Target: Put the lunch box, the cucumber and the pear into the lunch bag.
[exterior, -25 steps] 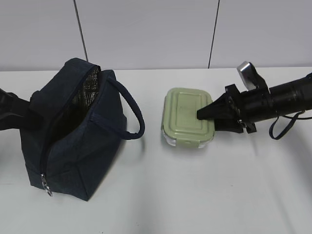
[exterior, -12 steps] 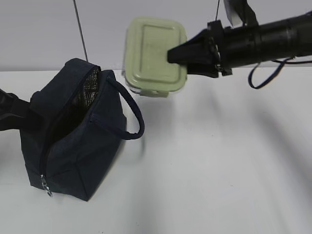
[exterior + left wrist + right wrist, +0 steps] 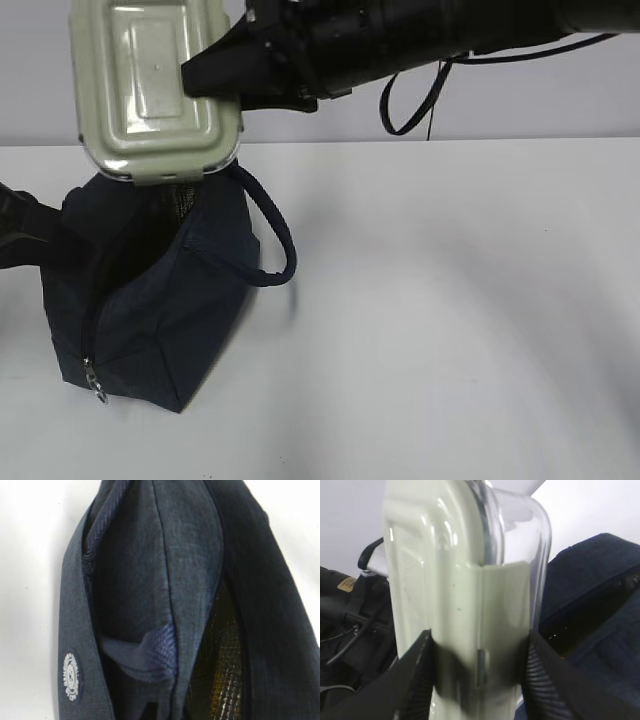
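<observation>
While my right gripper [image 3: 477, 677] is clamping the small clear glass lunch box with the pale sage-green clip lid [image 3: 155, 90], I am holding that box up in the air, directly over the large boxy dark navy fabric lunch bag [image 3: 150, 300]. In the exterior view, my right arm [image 3: 420, 35] is reaching across from the right side to the upper left, and the box is covering the bag's top opening from the camera, its lid facing the viewer and its lower edge sitting right at the bag's top rim. I cannot tell whether box and bag are touching.

From my right wrist, I am seeing the box edge-on: the green lid [image 3: 435, 595] on the left, the glass body [image 3: 520, 545] on the right, and my two ribbed black fingers [image 3: 417, 680] pressing on either side of it. The navy bag [image 3: 592, 610] is lying just behind the box.

My left gripper is closed tight; it is showing as a dark shape against the bag's left side. My left wrist camera is looking closely at the bag's fabric [image 3: 150, 580], with a small round white logo patch [image 3: 72, 676] and silvery lining [image 3: 220, 680] showing through the gap.

One rounded loop handle [image 3: 270, 235] is hanging out over the white table [image 3: 450, 320].
</observation>
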